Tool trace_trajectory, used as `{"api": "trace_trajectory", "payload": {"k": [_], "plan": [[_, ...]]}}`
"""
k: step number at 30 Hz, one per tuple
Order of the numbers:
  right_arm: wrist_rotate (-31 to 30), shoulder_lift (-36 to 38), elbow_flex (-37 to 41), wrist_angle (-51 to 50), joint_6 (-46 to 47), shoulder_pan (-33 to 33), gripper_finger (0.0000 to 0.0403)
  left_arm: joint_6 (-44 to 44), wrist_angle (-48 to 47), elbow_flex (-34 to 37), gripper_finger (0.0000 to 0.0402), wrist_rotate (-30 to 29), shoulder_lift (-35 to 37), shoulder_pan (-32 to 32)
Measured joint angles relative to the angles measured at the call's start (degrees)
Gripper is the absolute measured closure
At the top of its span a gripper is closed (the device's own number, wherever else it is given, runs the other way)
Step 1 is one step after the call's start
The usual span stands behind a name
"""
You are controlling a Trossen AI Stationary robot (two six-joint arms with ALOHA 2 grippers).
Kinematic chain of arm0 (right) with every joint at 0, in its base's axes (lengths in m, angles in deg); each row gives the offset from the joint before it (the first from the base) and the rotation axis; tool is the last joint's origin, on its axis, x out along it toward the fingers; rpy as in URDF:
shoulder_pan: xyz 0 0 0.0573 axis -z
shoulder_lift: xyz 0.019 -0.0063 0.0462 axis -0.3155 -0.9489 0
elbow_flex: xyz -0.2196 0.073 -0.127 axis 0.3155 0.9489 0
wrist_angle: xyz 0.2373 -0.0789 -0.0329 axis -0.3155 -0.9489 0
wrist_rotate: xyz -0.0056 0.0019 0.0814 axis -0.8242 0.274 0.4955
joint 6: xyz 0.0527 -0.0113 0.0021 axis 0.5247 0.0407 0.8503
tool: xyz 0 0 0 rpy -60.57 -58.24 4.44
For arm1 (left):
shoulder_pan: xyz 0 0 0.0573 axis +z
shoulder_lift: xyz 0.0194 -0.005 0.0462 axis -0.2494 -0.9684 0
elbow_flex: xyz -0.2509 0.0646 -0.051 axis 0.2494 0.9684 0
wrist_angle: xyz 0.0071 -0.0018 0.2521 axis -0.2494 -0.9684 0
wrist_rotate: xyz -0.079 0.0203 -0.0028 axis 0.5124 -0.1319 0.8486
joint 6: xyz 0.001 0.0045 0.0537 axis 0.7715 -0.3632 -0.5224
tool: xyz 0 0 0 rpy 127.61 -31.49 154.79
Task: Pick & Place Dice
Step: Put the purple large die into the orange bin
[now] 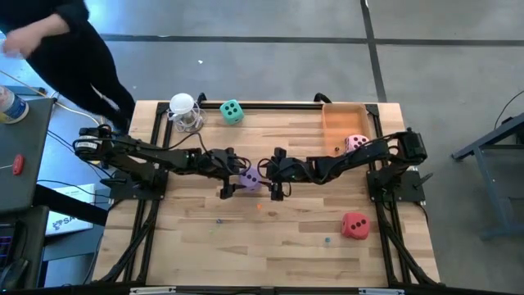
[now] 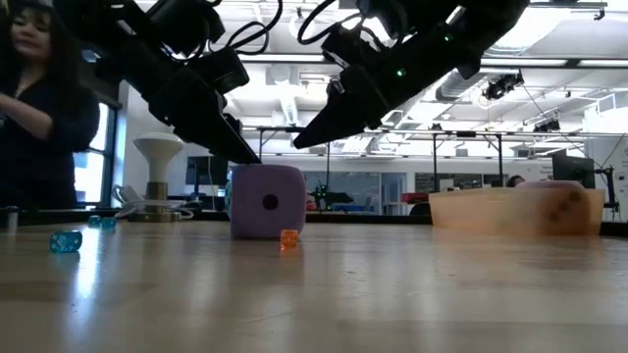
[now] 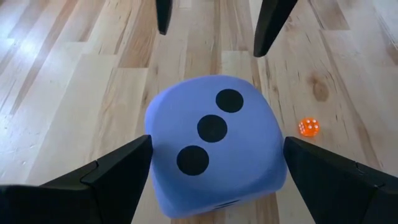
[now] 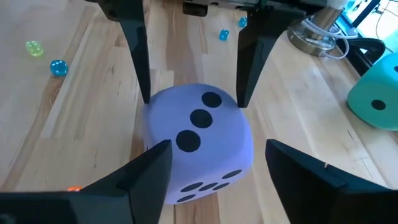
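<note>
The purple die point(image 3: 214, 146) sits on the table point(image 1: 278, 233) between my left gripper point(image 3: 214, 180) and right gripper point(image 4: 214, 168), both spread and straddling it, neither gripping. Contact on the right looks absent, though it's hard to judge. One should back off; the other centre, then squeeze evenly.

an open lab or workshop hall: concrete floor point(image 1: 270, 74), ceiling strip lights point(image 2: 294, 74), wooden bench point(image 1: 270, 238)
</note>
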Motion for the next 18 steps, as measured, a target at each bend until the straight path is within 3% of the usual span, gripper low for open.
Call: {"api": "trace_trajectory", "payload": {"k": [10,18], "plan": [[-0.3,0.0,0.0,-0.1,0.0,-0.6,0.0018,-1.0,0.7,0.0,0.0049,0.0,0.0,0.0],[-2.6,0.0,0.0,-0.3,0.0,-1.1,0.0012,-1.1,0.7,0.0,0.0049,0.0,2.0,0.0]]}}
